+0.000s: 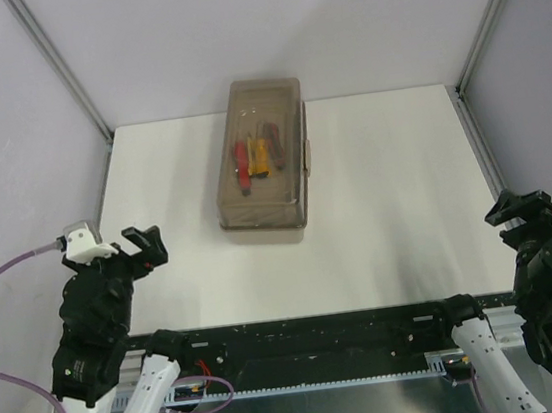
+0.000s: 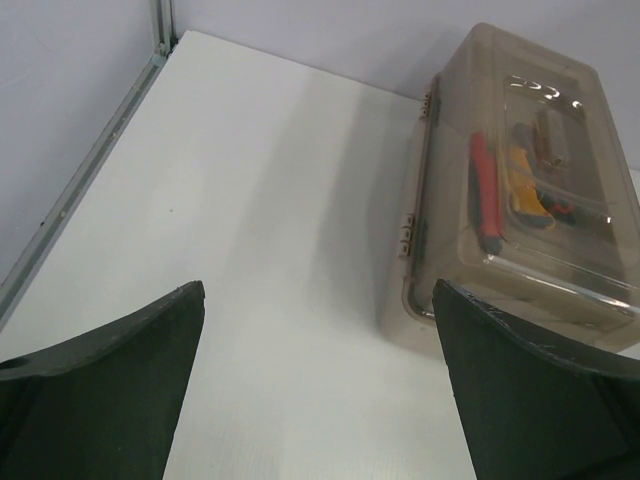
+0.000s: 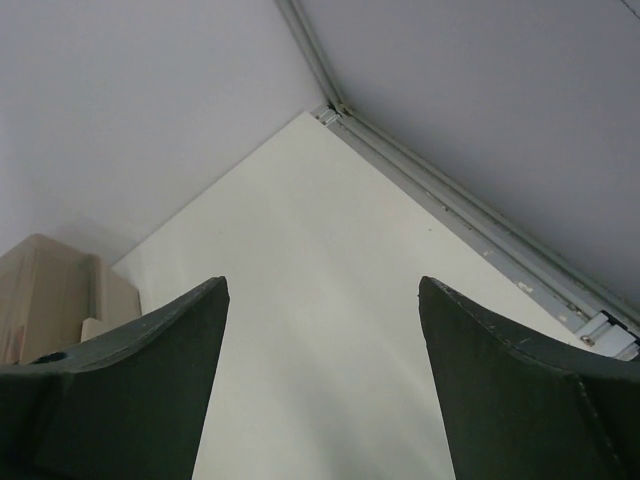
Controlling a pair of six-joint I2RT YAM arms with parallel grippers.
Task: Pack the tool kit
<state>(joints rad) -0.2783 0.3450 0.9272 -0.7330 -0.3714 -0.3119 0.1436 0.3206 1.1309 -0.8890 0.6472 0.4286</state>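
The left gripper stood wide and empty at the near left of the table, well apart from the toolbox. The toolbox lay far and central, lid down, with red and yellow handles showing through. The right gripper was also wide and held nothing. Packing looked nearly done. The likely next move was pressing the latch home.

Toolbox partly out of frame (left edge)
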